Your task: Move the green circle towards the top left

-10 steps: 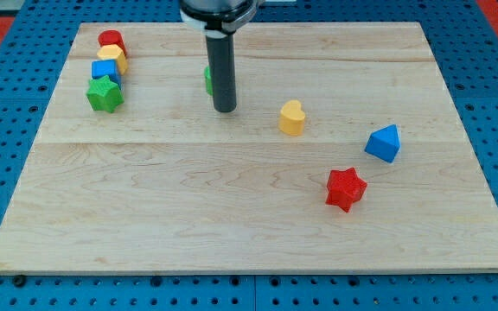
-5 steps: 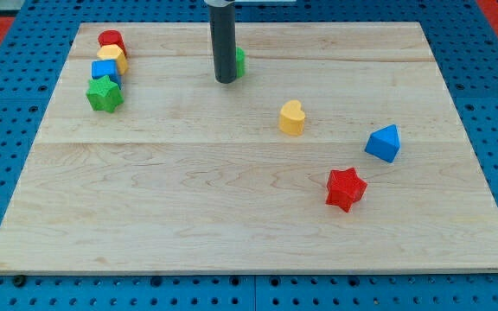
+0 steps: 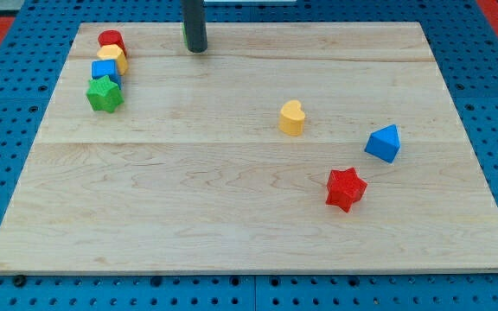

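My tip point(image 3: 195, 50) is near the board's top edge, left of centre. The green circle point(image 3: 185, 38) is almost wholly hidden behind the rod; only a thin green sliver shows at the rod's left side, just above the tip. The rod rises out of the view's top.
A cluster stands at the top left: a red block point(image 3: 111, 39), a yellow block point(image 3: 111, 58), a blue block point(image 3: 104, 70) and a green star point(image 3: 105, 94). A yellow block point(image 3: 291, 117), a blue block point(image 3: 383, 142) and a red star point(image 3: 346, 188) lie at the right. The wooden board point(image 3: 232, 225) lies on a blue pegboard.
My tip has moved up and to the left along the board's top part. The green circle has gone with it and now sits higher and further left, hidden behind the rod.
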`<state>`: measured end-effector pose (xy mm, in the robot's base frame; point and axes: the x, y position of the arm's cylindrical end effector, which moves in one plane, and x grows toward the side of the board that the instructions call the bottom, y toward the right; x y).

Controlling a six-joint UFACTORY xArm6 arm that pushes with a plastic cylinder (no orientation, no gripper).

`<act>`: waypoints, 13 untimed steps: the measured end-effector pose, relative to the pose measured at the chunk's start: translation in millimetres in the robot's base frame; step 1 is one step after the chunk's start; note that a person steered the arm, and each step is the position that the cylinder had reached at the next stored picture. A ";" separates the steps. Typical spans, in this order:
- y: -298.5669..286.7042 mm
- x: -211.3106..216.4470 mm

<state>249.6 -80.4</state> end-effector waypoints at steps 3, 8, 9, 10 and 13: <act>-26.8 -40.1; -77.9 -57.2; -80.4 -57.2; -93.5 -57.7; -93.8 -57.9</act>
